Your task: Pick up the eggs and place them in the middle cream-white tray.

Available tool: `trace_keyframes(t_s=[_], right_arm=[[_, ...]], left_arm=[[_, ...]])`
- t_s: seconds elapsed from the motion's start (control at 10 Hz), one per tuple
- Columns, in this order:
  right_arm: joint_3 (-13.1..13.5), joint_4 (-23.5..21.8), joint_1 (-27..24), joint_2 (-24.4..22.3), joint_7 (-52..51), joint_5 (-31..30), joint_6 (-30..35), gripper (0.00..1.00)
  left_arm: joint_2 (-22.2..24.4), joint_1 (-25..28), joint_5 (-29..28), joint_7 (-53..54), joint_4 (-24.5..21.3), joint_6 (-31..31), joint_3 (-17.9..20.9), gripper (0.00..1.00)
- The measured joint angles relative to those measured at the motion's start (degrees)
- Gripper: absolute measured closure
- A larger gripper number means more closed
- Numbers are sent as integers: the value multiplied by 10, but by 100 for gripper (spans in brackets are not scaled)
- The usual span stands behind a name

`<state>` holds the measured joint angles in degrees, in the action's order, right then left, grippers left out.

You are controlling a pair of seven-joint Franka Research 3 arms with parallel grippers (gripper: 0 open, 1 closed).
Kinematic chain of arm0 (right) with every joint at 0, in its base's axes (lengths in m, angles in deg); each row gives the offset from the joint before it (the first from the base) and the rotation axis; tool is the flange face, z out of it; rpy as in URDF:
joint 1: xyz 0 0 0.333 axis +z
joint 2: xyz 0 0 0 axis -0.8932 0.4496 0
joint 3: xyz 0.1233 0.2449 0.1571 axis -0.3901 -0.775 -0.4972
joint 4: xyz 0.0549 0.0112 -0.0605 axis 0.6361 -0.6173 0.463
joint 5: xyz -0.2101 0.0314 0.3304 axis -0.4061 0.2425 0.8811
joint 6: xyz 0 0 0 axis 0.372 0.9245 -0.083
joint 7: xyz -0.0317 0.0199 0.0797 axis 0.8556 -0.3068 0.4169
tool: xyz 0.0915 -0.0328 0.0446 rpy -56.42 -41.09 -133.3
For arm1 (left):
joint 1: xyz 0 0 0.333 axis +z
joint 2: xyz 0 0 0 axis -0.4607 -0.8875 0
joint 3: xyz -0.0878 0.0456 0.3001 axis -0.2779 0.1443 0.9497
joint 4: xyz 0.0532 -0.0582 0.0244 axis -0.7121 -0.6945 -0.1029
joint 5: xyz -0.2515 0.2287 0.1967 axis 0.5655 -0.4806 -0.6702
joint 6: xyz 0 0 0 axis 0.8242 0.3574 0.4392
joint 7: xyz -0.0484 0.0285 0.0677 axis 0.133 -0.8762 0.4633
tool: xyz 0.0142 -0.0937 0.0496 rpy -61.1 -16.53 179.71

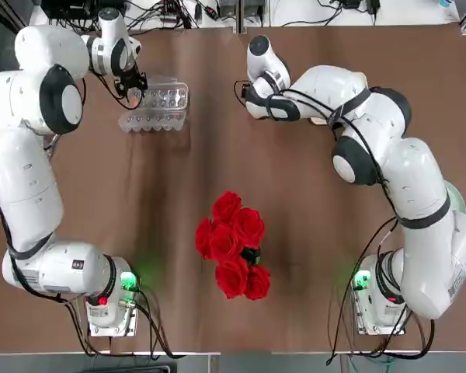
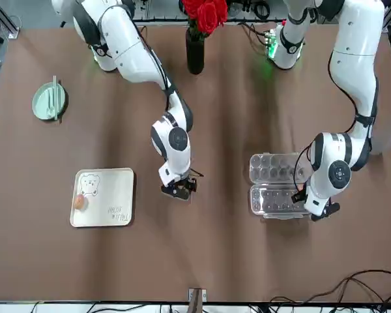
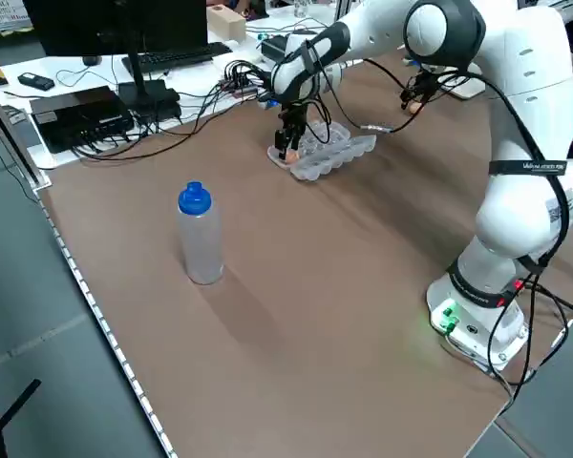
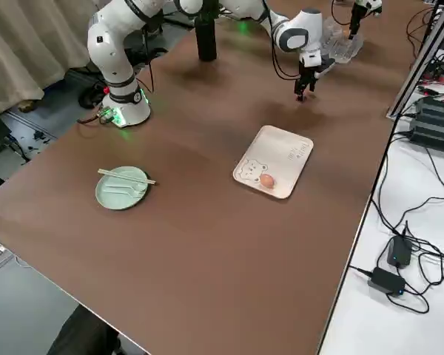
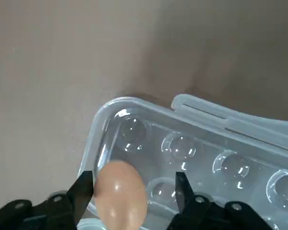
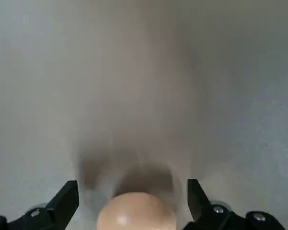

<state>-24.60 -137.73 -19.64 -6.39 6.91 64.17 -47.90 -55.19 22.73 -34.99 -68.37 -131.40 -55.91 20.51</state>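
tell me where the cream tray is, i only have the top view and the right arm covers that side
observer: The tray lies on the table beneath that arm. First egg already sits on it, by the bear drawing.
operator: is the left arm holding anything
observer: Not gripped yet. The left gripper straddles a second egg at the end of the clear carton, with a gap at one finger.
operator: and the right
observer: The right gripper is open, with a third egg between its fingers and a gap on both sides.

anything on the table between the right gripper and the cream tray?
Nothing: bare brown table between the right gripper and the cream-white tray, clearest in the front view.
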Motion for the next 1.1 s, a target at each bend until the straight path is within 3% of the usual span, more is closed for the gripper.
trace_keyframes(t_s=[0.3,0.4,0.5,0.6,0.9,1.1], right_arm=[[0,0,7,1,0,-6,0,0],[0,0,8,1,0,-7,0,1],[0,0,9,1,-1,-8,2,5],[0,0,9,2,-1,-9,5,11],[0,-1,13,5,-2,-21,8,17],[0,0,13,5,-2,-21,6,26]], left_arm=[[0,0,0,0,-2,0,0,32],[0,0,0,0,-3,0,0,50],[0,0,0,0,-3,0,0,54],[0,0,0,0,-3,0,0,54],[19,14,0,9,6,12,0,54],[43,19,24,9,53,87,-2,54]])
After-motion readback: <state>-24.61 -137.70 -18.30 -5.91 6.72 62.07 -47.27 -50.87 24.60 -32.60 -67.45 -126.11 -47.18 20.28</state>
